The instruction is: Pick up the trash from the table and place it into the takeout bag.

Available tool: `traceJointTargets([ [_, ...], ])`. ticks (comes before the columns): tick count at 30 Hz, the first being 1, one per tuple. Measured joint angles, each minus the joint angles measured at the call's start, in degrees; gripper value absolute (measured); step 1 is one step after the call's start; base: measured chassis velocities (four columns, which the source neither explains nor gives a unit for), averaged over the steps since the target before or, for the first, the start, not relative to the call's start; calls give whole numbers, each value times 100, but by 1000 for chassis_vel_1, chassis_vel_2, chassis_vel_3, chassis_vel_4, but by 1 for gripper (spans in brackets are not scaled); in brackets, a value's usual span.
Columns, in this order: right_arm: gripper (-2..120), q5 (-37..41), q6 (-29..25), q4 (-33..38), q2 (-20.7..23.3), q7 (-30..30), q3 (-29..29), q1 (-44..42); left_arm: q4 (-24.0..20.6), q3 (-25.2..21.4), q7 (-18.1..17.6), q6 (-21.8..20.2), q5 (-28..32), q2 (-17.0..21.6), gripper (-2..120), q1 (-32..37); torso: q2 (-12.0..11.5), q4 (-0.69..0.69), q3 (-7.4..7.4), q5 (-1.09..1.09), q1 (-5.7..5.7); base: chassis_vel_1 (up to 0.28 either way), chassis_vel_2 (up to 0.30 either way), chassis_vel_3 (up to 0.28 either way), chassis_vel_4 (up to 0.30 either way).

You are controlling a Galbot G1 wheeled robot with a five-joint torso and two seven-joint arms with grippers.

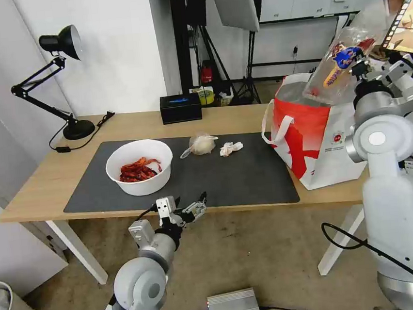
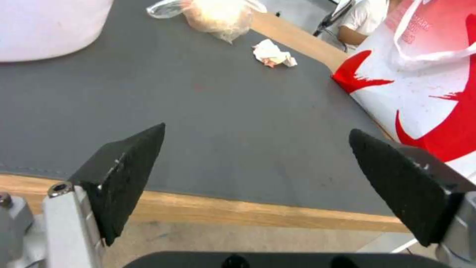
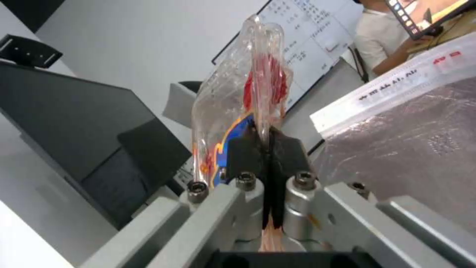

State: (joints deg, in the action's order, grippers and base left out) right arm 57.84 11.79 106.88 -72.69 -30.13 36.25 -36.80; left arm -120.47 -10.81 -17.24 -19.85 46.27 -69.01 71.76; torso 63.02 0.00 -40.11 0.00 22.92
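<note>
Right hand (image 3: 267, 149) is clamped on my clear tray (image 1: 339, 66), tilted above the takeout bag (image 1: 321, 134). Bowl (image 1: 139, 166), knotted bag (image 1: 201, 144), tissue (image 1: 230, 148) lie on the surface (image 1: 34, 191); left hand (image 1: 192, 207) hovers spread at its near edge.

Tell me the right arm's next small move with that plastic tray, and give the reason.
Probably lower it a little into the takeout bag before letting go. The right hand is shut on the clear plastic tray, which hangs tilted over the bag's open mouth, mostly above the rim. The left hand waits open at the table edge.
</note>
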Motion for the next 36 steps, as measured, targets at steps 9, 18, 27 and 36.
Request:
traceJointTargets([
  [9, 0, -8, 2, 4, 16, -39, -10, -117, 1, 17, -5, 0, 0, -13, 100, -6, 0, 0, 0, 0, 0, 0, 0, 0, 0],
  [18, 7, 306, 113, 119, 26, -102, 2, -213, -28, 36, -14, 0, 2, -18, 100, -4, 0, 0, 0, 0, 0, 0, 0, 0, 0],
  [27, 38, 484, 150, 152, 14, -152, 12, -222, -30, 33, -29, -3, 18, -20, 100, -7, 0, 0, 0, 0, 0, 0, 0, 0, 0],
  [36, 75, 537, 190, 188, 21, -148, 12, -222, -34, -8, -33, -5, 40, -19, 100, -12, 0, 0, 0, 0, 0, 0, 0, 0, 0],
])
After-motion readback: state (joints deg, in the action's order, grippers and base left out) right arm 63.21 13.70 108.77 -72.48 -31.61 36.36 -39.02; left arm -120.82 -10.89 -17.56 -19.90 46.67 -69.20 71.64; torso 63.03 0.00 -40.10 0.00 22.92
